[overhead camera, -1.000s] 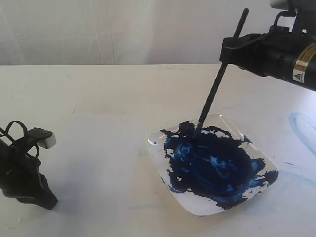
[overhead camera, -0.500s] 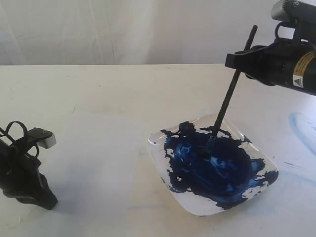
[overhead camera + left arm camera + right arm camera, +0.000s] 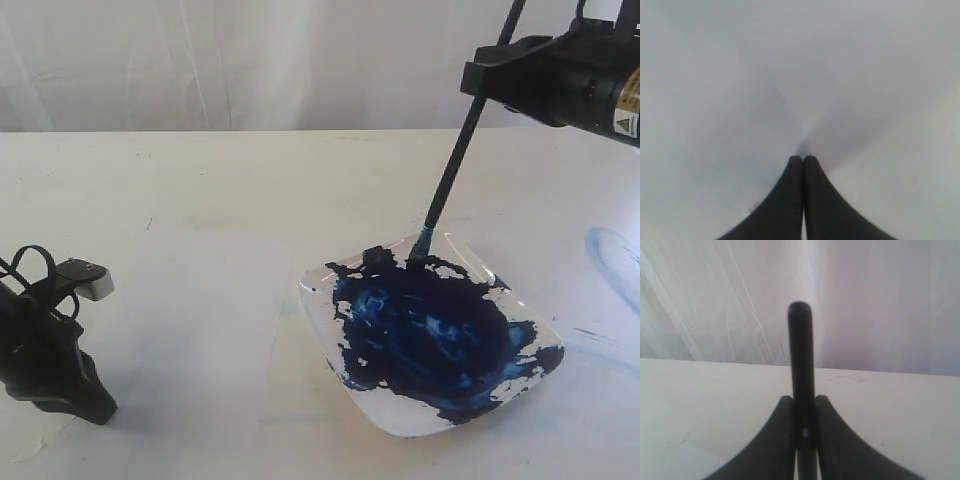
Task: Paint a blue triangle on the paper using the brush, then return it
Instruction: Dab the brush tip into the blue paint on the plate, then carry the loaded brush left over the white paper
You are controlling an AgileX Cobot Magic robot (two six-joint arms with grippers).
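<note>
Your right jaws are pinching the brush (image 3: 452, 165) high on its black handle, and the handle's end is poking up past them. The brush is slanting down, its blue-wet tip hanging at the far rim of the plate (image 3: 478, 258), at the edge of the dark paint pool (image 3: 430, 330); contact unclear. The paper (image 3: 200, 320) is lying flat on the surface (image 3: 250, 170), left of the plate. Your left jaws are pressing together, empty, on the paper's left edge.

Lighting, as we record it: bright, even, diffuse white light over the table (image 3: 200, 170), only a faint soft shadow right of the left gripper (image 3: 98, 408), pale glints on the dark paint (image 3: 430, 330), exterior view mildly soft, both wrist views blurred at close range.
</note>
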